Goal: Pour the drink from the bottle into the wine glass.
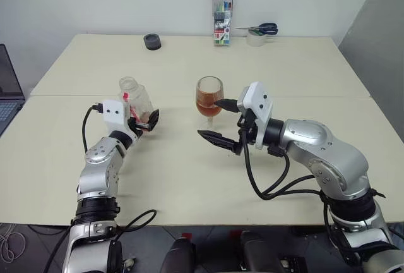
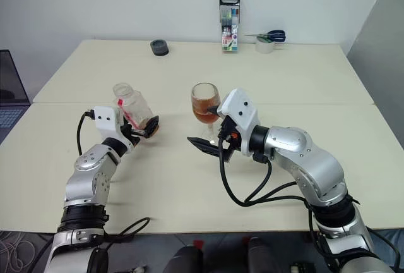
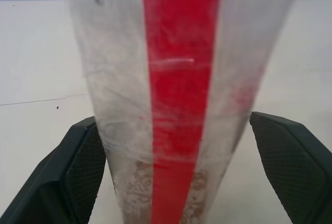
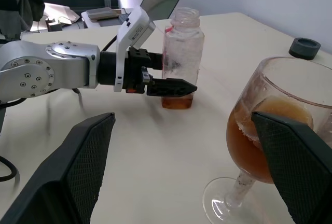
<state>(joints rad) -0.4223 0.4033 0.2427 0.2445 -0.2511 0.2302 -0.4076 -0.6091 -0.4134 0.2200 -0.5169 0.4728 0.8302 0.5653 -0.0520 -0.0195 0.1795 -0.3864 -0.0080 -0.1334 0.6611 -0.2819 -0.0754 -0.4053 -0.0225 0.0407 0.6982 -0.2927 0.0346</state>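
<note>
— While the table [image 1: 189,178] lies bare in front, what does the right gripper [image 1: 218,121] do?
— Spread wide, it holds nothing; the wine glass [image 1: 209,96], about half full of the drink [image 1: 209,105], stands upright just beyond one fingertip.
— And the left gripper [image 1: 146,121]?
— Parted around the uncapped bottle [image 1: 137,99], upright on the table, a brown remnant at its bottom; contact unclear.

Bottle [image 4: 182,53] showing cloudy clear plastic, glossy red label strip; wine glass [image 4: 270,130] beside it gleaming smooth, clear; table [image 1: 189,178] looking matt.
</note>
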